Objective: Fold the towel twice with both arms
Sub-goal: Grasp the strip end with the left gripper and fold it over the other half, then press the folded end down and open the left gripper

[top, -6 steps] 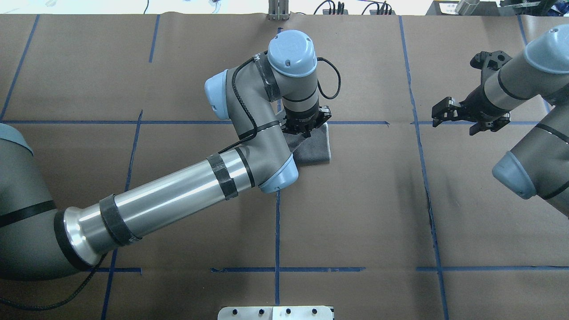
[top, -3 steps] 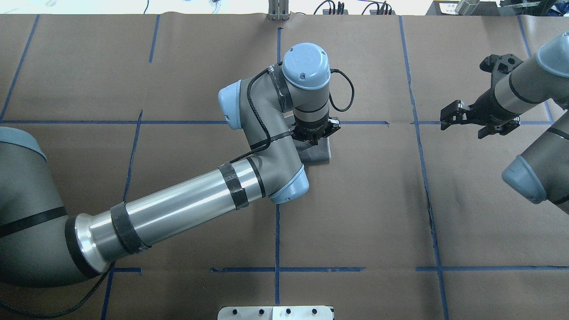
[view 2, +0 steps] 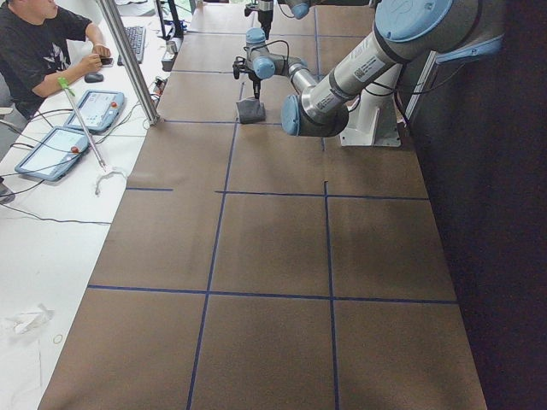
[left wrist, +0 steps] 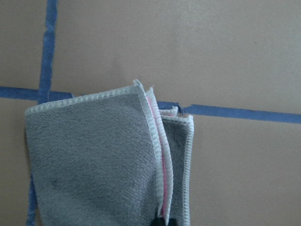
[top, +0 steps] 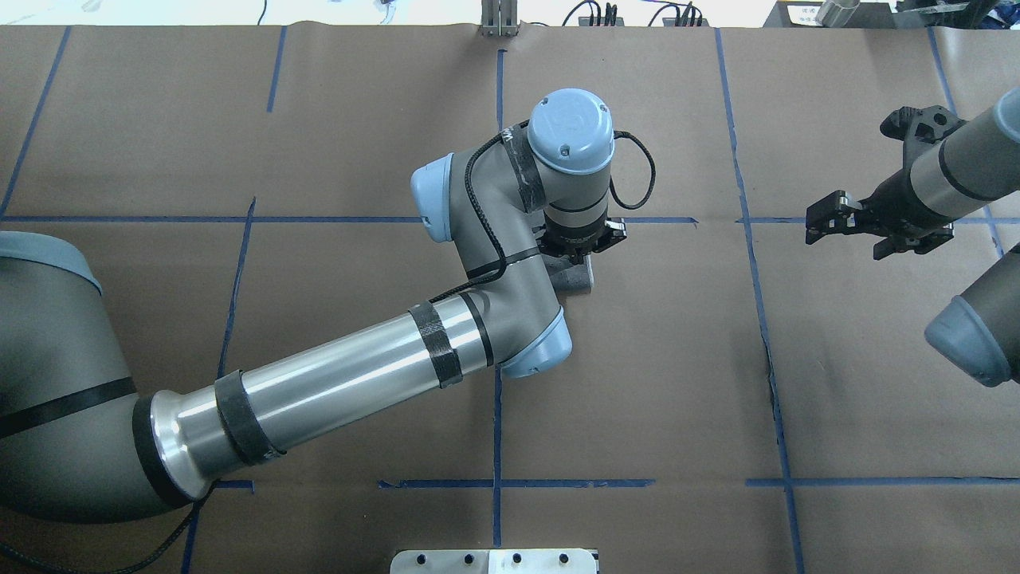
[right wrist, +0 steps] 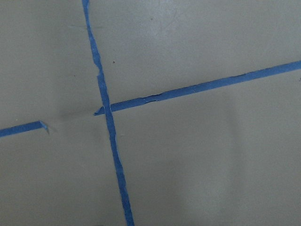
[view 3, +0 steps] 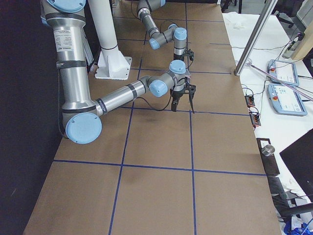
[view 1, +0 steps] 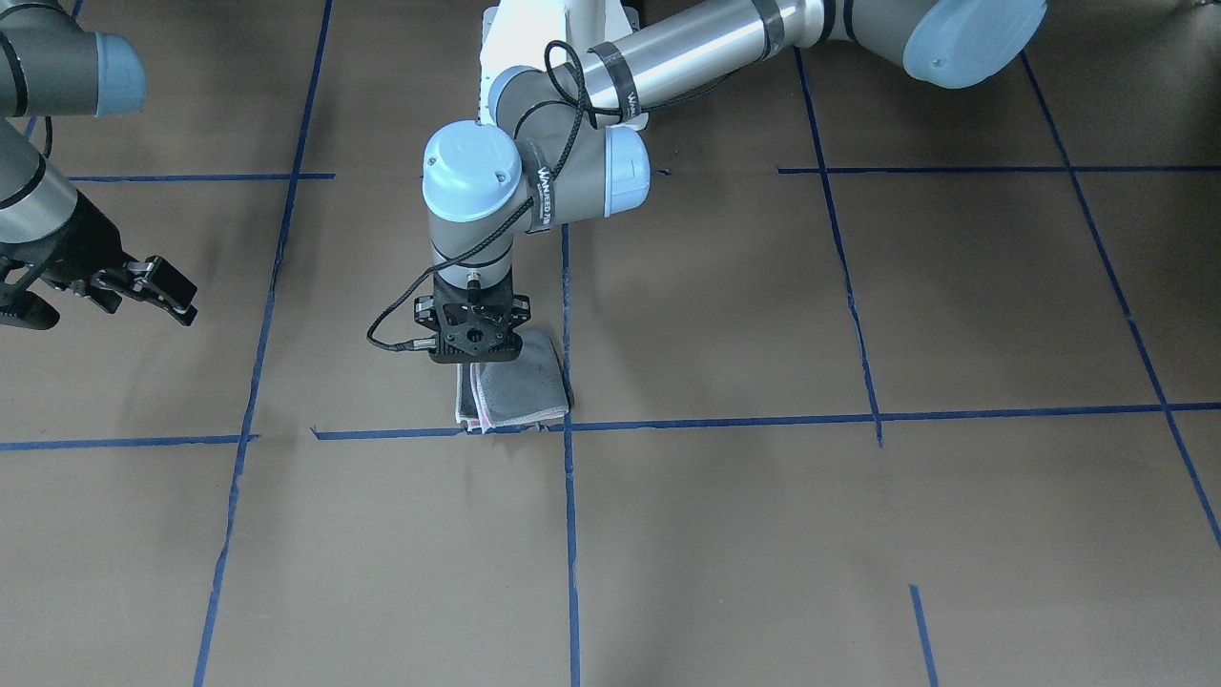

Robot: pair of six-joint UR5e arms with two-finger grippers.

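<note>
The towel (view 1: 525,386) lies folded small on the brown paper, grey face out, with pink and whitish edges stacked along one side in the left wrist view (left wrist: 94,155). In the overhead view only its corner (top: 582,279) shows below the left arm's wrist. My left gripper (view 1: 474,361) points straight down over the towel's stacked edge and looks shut on the top layer; a dark fingertip (left wrist: 162,221) shows at that edge. My right gripper (top: 861,235) is open and empty, hanging above bare paper far to the right; it also shows in the front-facing view (view 1: 100,305).
Blue tape lines (top: 496,399) grid the paper-covered table. A metal plate (top: 494,560) sits at the near edge. An operator (view 2: 43,51) sits at a side table with tablets (view 2: 51,149) beyond a metal pole (view 2: 128,60).
My left gripper moved to the right across the towel, carrying its edge over, so the towel now looks narrower. My right gripper drew back further to the right.
</note>
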